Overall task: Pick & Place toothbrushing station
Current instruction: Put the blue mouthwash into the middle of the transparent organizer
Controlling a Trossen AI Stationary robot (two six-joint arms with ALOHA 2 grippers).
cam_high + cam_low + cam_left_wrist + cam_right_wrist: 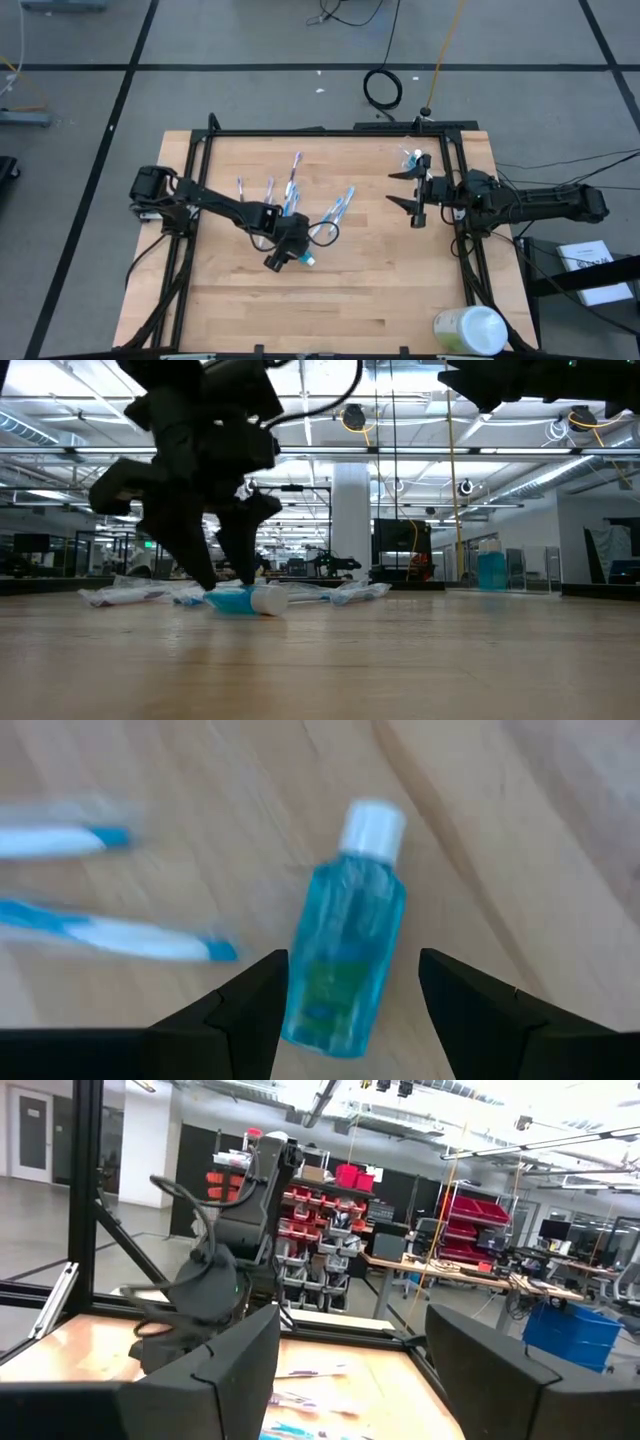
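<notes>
A small clear blue bottle [345,955] with a white cap [372,827] lies on its side on the wooden table [330,310]. My left gripper [352,965] is open and points down over it, one finger on each side of the bottle's body. In the low view the fingertips [225,582] reach close to the table beside the bottle [240,601]. Whether they touch it I cannot tell. Several blue-and-white toothbrushes [292,185] lie flat on the table behind it. My right gripper [405,190] is open and empty, held high near the table's right side.
A large pale green-and-white round container [470,330] stands at the near right corner. A small blue-and-white item [411,157] sits near the far right frame rail. A black frame [330,132] runs around the table. There is bare wood toward the near edge.
</notes>
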